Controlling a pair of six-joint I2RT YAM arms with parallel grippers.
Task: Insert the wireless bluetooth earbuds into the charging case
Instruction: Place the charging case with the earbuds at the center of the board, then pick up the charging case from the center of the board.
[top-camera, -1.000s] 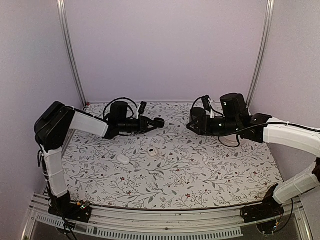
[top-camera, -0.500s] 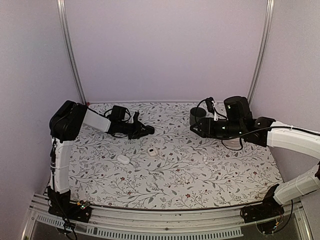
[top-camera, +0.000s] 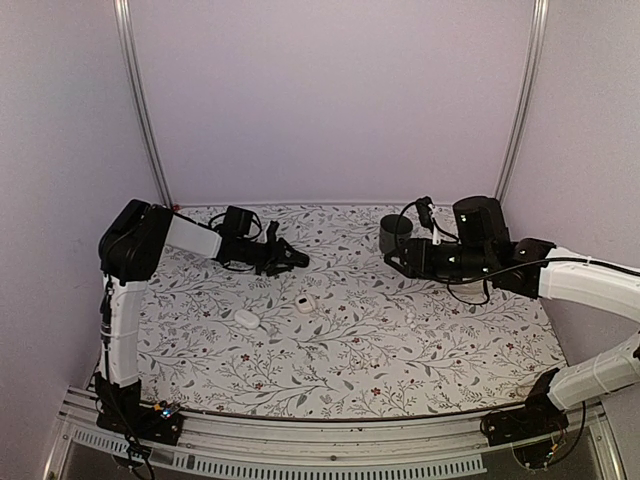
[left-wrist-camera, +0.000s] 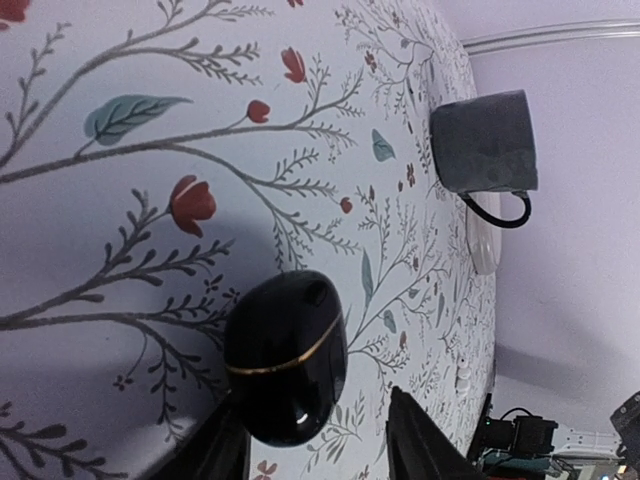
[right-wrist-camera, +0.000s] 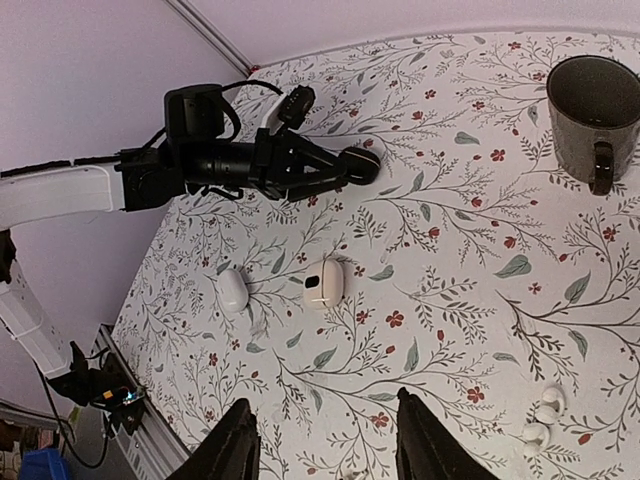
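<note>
Nearest on the flowery worktop (top-camera: 330, 380) lies a white oval thing (top-camera: 247, 318). It is too small to tell what it is. Just beside it, a little further back, sits a white case (right-wrist-camera: 323, 283) with a dark spot on top. I cannot tell if its lid is up. Off to the right, well apart from it, lie the small white earbuds (right-wrist-camera: 545, 413), close together on the worktop. They are not in any case.

Further back, the right end effector (right-wrist-camera: 322, 445) hangs over the worktop with its fingers partly open and nothing between them. Only the finger tips show in its own camera.

Across from it, the left end effector (top-camera: 288, 259) is low by the worktop. A black case (left-wrist-camera: 285, 355) with a thin gold line sits at its tip. The fingers (left-wrist-camera: 415, 440) are cut off at the picture's edge. One seems to have a gap beside the case, so I cannot tell if they pinch it.

Farthest back stands a grey mug (right-wrist-camera: 590, 115), upright. Something white beyond it is hard to make out.
</note>
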